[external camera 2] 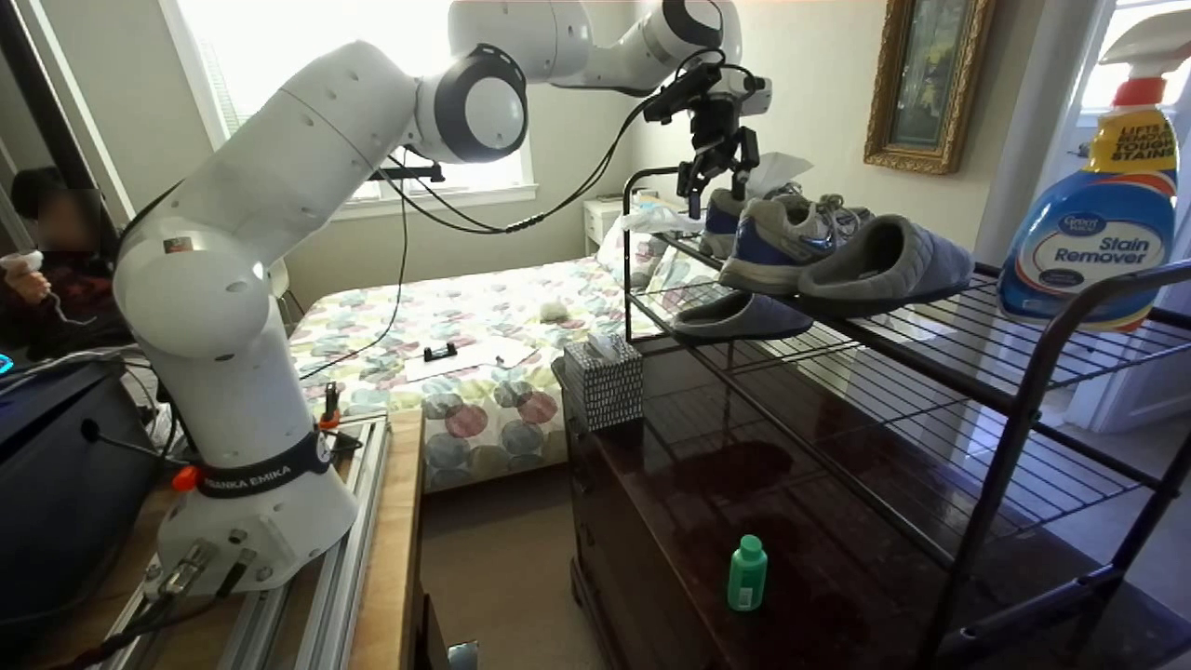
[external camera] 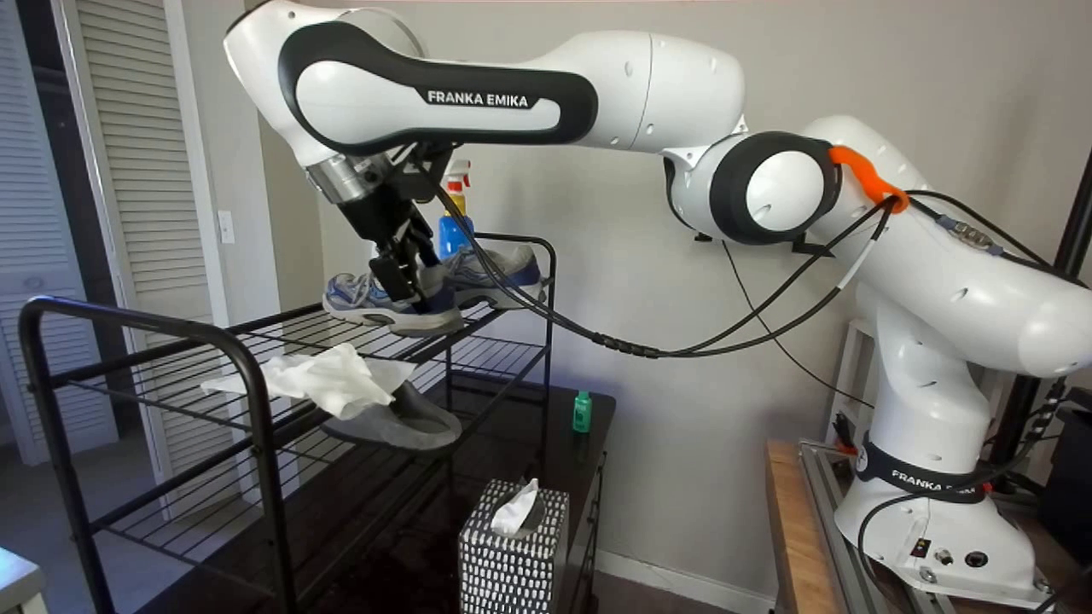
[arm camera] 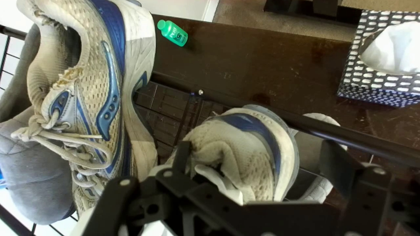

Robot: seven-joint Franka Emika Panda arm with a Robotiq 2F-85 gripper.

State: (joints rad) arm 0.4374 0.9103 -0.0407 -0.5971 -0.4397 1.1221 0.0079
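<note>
The claw [external camera 2: 716,201] is spread wide and straddles the heel end of the sneaker [arm camera: 249,147]; contact between them cannot be determined. The sneaker is located on the upper tier of the wire rack [external camera: 271,486], between the second sneaker [arm camera: 98,95] and the crumpled white sheet [external camera: 333,379]

Rough mesh sneaker [arm camera: 244,141]; metal rack [external camera: 270,477]; glossy wood dresser [external camera 2: 679,475].
</note>
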